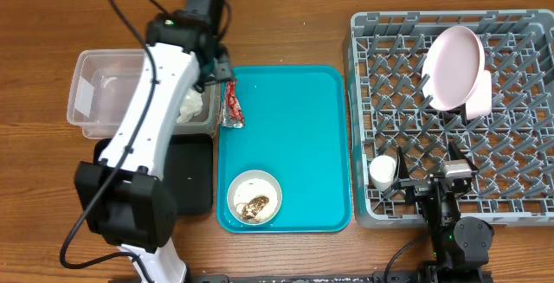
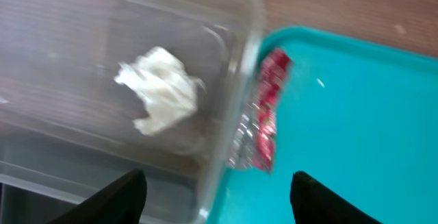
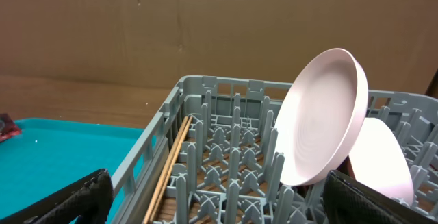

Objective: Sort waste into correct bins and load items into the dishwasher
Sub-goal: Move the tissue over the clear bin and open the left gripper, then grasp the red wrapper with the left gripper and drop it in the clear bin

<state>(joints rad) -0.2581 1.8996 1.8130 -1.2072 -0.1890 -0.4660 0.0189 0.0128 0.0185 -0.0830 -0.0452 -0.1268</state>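
Red wrapper [image 2: 267, 107] lies on the left edge of the teal tray [image 2: 356, 114], just beside the clear tub [image 2: 246, 59] that holds the white tissue [image 2: 161, 90]. I see my left gripper [image 2: 219, 203] spread and empty over them. My right gripper [image 3: 226, 210] is spread too, at the near edge of the grey rack [image 3: 205, 85].

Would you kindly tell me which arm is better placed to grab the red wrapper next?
Left: the left end effector hovers open beside the red wrapper on the teal tray; the right end effector is at the dish rack.
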